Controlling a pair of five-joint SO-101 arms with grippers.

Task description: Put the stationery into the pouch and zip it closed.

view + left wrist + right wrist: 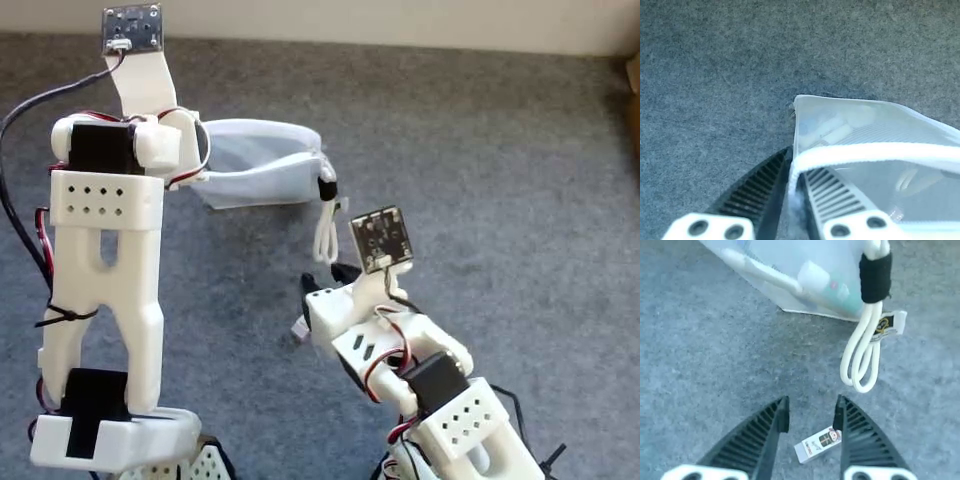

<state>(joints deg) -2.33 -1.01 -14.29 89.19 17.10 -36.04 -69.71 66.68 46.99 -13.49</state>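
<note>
Seen from the high view, the pouch (262, 165) lies flat on the grey felt (500, 150), toward 11 o'clock from the middle of the table. It is translucent white, and pen-like sticks (760, 271) show through its wall. The left gripper (794, 165) sits at the pouch's 9 o'clock end with its jaws pinched on the rim, the fabric edge running between them. I cannot tell how far the zip is drawn. A white cord loop (861, 357), bound by a black band (875, 275), trails from the pouch's 3 o'clock end toward 6 o'clock, with a small tag (892, 325) just beside it. The right gripper (812, 402) hangs low over the felt at 6 o'clock from the loop, jaws apart and holding nothing. A small white piece (818, 444), eraser-like, lies on the felt between those jaws, well back from the tips and close against one of them; I cannot tell whether it touches. My read is that the step in hand is picking up this last loose piece. To do it well, the gripper should come back a little so the pads straddle the piece rather than the bare felt ahead of it. It should centre the piece, then close across the short side. Its tips should stay away from the cord loop near 12 o'clock, or the pouch may be dragged. The left gripper's pinch on the rim should not slacken, so the mouth is steady for the drop.
</note>
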